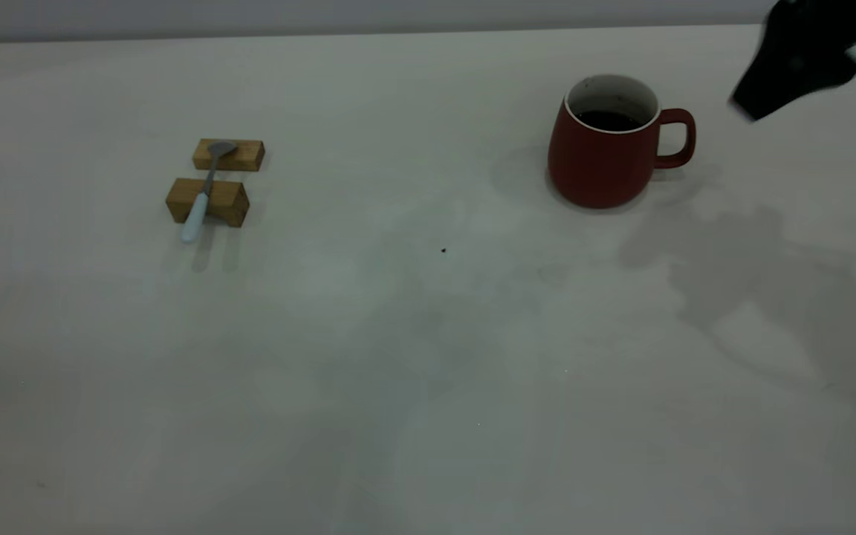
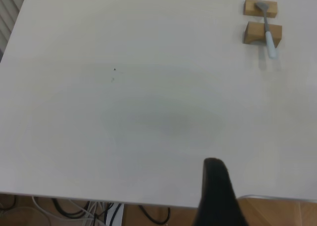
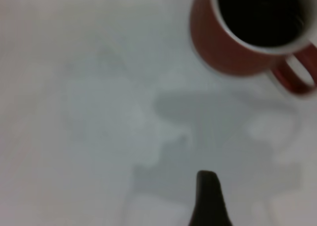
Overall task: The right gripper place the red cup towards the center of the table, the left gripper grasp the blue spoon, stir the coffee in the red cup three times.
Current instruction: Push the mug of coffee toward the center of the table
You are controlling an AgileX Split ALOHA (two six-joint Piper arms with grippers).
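1. Right claw (image 1: pixel 796 70) hangs in the air at the far right corner of the exterior view, a blurred dark angular shape above the table (image 1: pixel 398 371), beside the red cup (image 1: pixel 606 145) on its handle side and apart from it. Whether its fingers are spread or closed cannot be told; its wrist view shows only one dark fingertip (image 3: pixel 208 196) over bare tabletop.
2. The red cup stands upright on the table's right half, toward the far edge, with its loop handle (image 1: pixel 679 137) turned toward the right claw. Nothing grips it.
3. Dark coffee (image 1: pixel 608 119) sits low inside the cup's white interior; from the right wrist view it fills the cup's mouth as a black disc (image 3: pixel 262 13).
4. The claw casts a broad soft shadow (image 1: pixel 755 275) on the table, nearer the camera than the cup.
5. The blue spoon (image 1: pixel 201 195) lies well apart from the cup on the table's left half, resting across two wooden blocks (image 1: pixel 209 200). Its grey bowl sits on the farther block (image 1: pixel 229 154); its pale blue handle crosses the nearer block and overhangs it.
6. Left claw (image 2: pixel 215 196) does not appear in the exterior view. Its wrist view shows a single black finger at the table's near edge, far from the spoon and blocks, so its opening cannot be judged.
7. A small dark speck (image 1: pixel 443 250) marks the table between spoon and cup.
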